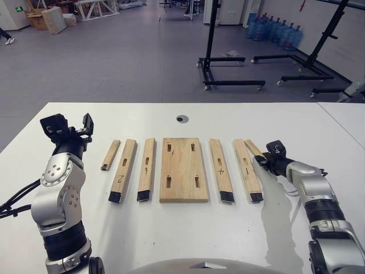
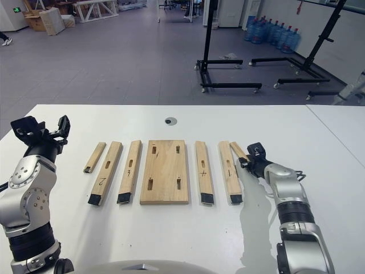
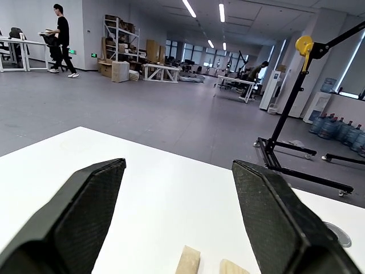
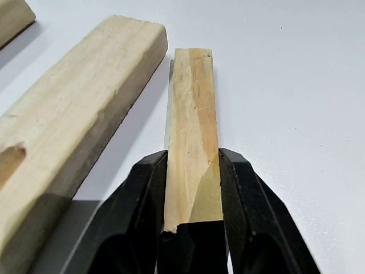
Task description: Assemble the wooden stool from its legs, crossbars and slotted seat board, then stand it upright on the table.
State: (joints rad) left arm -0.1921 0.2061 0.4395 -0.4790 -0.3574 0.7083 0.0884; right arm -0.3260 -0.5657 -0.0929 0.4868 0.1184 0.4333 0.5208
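white counter (image 1: 239, 117) carries a row of parts. pale rectangular wooden seat board with four slots (image 1: 183, 169) lies flat mid-counter. four long pale wooden legs with black tips lie flat beside it: outer left leg (image 1: 123, 170) and inner left leg (image 1: 146, 169) at its 9 o'clock, inner right leg (image 1: 220, 170) and outer right leg (image 1: 247, 169) at 3 o'clock. short pale wooden left crossbar (image 1: 110, 154) lies free at the 9 o'clock end. short right crossbar (image 4: 193, 131) sits just beside the outer right leg, right jaws clamped on its near end. left jaws gape wide, empty, further out at 9 o'clock.

Head stereo pair looking down over shared table (image 1: 199, 228), wrist cameras close-in
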